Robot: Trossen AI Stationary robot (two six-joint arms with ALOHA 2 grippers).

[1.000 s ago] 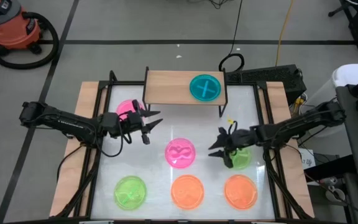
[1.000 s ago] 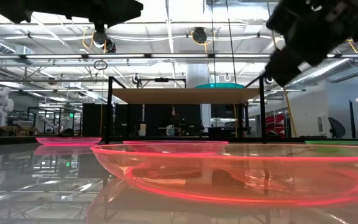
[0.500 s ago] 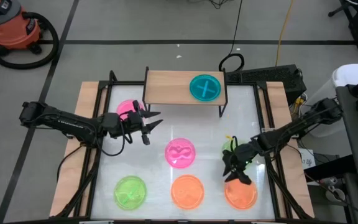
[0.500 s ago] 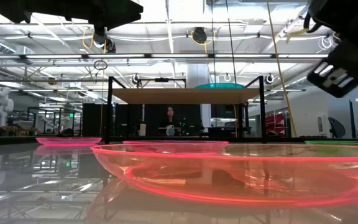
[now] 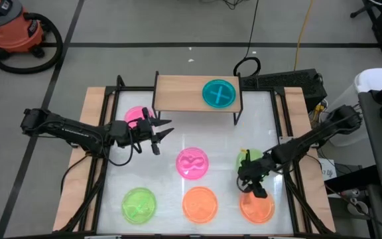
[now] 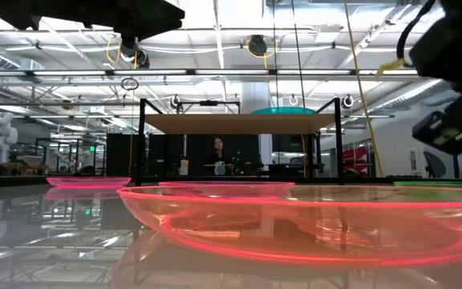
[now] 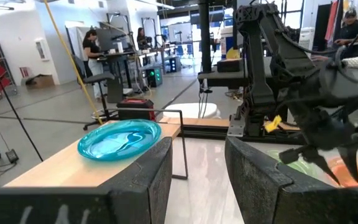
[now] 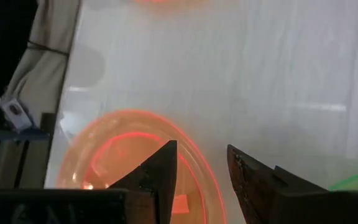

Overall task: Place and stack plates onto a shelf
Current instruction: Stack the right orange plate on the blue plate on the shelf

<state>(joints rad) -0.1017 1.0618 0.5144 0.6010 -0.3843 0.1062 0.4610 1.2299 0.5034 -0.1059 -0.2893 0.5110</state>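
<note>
While 1 teal plate (image 5: 219,93) lies flat, right hand (image 5: 253,186) hovers open.

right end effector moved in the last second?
Yes. In the high view the right end effector swung from beside the green plate toward the table's near edge, now over the right orange plate.

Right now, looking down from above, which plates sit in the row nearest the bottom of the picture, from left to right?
Green plate → middle orange plate → right-hand orange plate, with the right tool open over its edge.
</note>
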